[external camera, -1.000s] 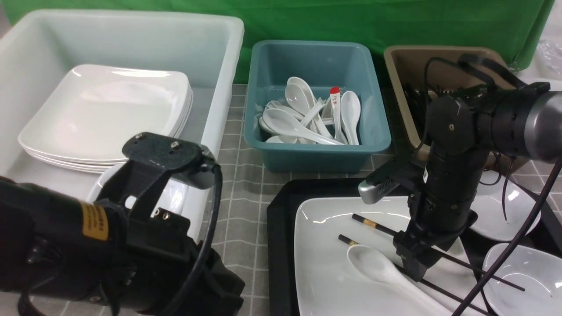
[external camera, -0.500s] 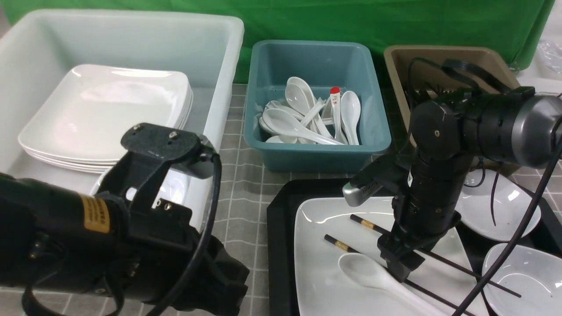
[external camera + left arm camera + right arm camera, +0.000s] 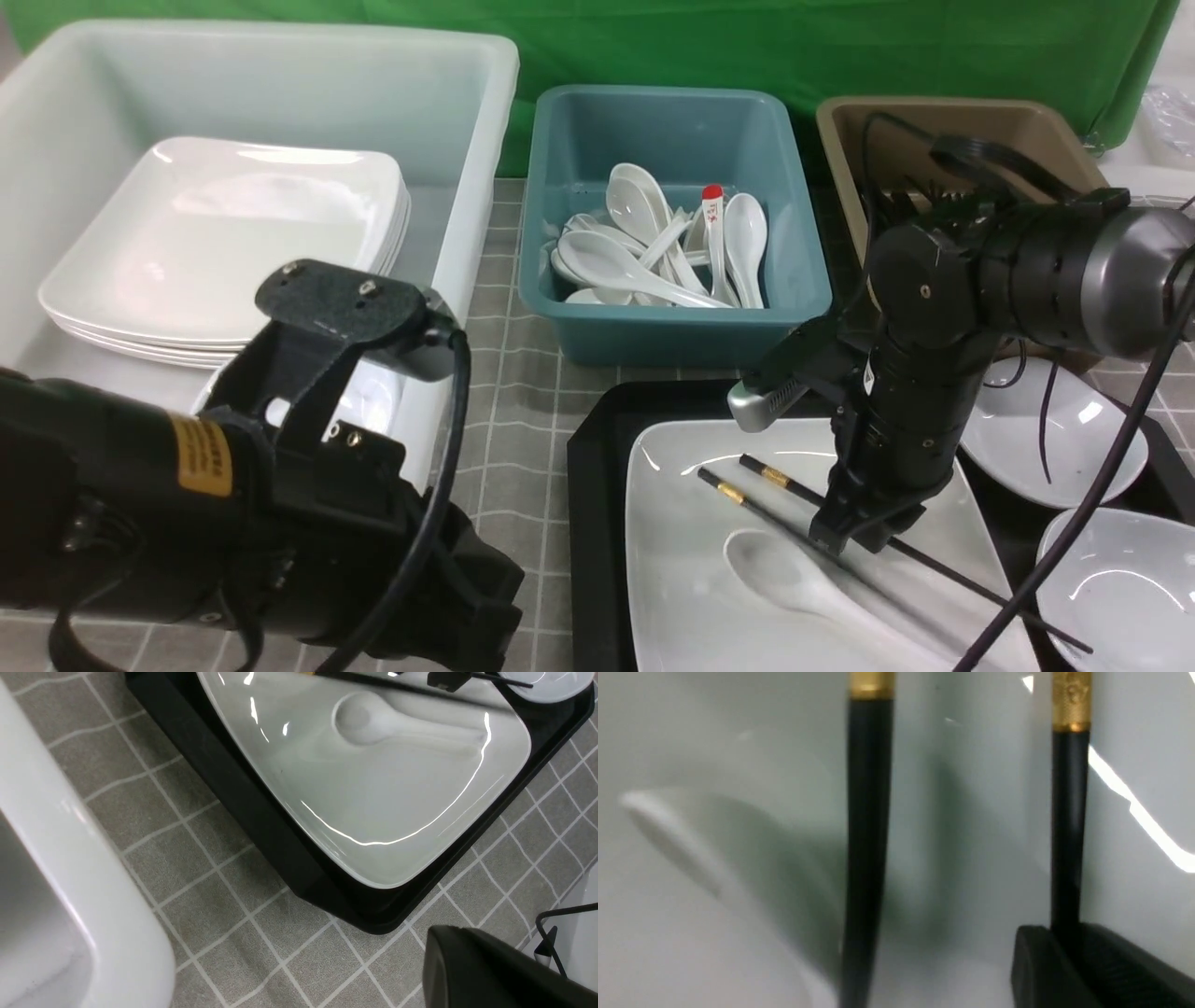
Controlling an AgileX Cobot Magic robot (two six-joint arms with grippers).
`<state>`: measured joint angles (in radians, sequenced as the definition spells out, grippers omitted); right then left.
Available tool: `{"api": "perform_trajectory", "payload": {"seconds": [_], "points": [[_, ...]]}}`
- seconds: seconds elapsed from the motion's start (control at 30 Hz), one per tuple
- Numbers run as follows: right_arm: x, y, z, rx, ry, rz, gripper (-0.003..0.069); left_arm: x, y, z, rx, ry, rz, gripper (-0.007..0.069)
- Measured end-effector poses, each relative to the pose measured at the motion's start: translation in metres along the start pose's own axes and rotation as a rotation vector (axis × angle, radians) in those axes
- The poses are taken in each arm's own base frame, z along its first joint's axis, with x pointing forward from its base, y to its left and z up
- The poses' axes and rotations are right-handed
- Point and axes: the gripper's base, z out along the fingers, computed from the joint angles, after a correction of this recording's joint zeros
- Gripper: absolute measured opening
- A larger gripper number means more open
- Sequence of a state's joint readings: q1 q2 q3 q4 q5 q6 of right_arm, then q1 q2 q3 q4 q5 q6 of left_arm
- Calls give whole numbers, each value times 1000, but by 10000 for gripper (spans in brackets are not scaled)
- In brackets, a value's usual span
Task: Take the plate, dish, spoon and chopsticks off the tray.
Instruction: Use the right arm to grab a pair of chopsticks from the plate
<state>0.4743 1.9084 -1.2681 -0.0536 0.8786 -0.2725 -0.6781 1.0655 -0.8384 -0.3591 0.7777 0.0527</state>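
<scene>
The right hand (image 3: 854, 541), wide open a moment ago, is closing on the chopsticks (image 3: 775, 479), which have swung closer together on the plate (image 3: 691, 607) at the left end of the tray (image 3: 597, 485), just beside the spoon (image 3: 775, 565). One stick is plainly between the fingers. The second may be there too, though the close view is too blurred to say, so a lift could leave one behind.

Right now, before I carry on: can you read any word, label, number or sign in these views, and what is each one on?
Nothing can be read outright.
Yellow sticker on the black left arm: dark print, too blurred to read.
Red-tipped white spoon in the teal plastic tub: small red marks on its handle, too small to read.
Gold band on the thin black chopstick: faint marking, blurred.
</scene>
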Motion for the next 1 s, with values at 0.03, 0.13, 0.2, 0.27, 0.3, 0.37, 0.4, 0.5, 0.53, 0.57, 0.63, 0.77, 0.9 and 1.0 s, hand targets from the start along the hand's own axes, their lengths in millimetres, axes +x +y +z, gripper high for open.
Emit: {"api": "perform_trajectory", "payload": {"seconds": [0.03, 0.13, 0.2, 0.27, 0.3, 0.37, 0.4, 0.5, 0.53, 0.57, 0.63, 0.77, 0.9, 1.0], "points": [[0, 0, 1, 1, 0, 1, 118, 0, 0, 0, 0, 0, 0, 1], [-1, 0, 1, 2, -4, 8, 98, 0, 0, 0, 0, 0, 0, 1], [-1, 0, 1, 2, -4, 13, 81, 0, 0, 0, 0, 0, 0, 1], [-1, 0, 0, 2, -2, 15, 75, 0, 0, 0, -2, 0, 2, 1], [-1, 0, -1, 2, -2, 17, 75, 0, 0, 0, -2, 0, 2, 1], [-3, -1, -5, 2, -1, 23, 75, 0, 0, 0, -3, 0, 3, 1], [-4, -2, -7, 3, -3, 35, 75, 0, 0, 0, -3, 0, 3, 1], [-8, -3, -14, 6, -15, 101, 77, 0, 0, 0, -3, 0, 3, 1], [-9, -4, -16, 8, -20, 113, 85, 0, 0, 0, -3, 0, 3, 1], [-10, -4, -17, 8, -22, 125, 95, 0, 0, 0, -3, 0, 3, 1], [-10, -4, -18, 6, -25, 132, 121, 0, 0, 0, -3, 0, 3, 1], [-11, -1, -18, -31, -29, 154, 342, 0, 0, 0, -4, 0, 4, 1], [-11, 0, -18, -40, -31, 159, 492, 0, 0, 0, -4, 0, 4, 1], [-12, 1, -19, -54, -34, 170, 561, 0, 0, 0, -4, 0, 5, 1]]}}
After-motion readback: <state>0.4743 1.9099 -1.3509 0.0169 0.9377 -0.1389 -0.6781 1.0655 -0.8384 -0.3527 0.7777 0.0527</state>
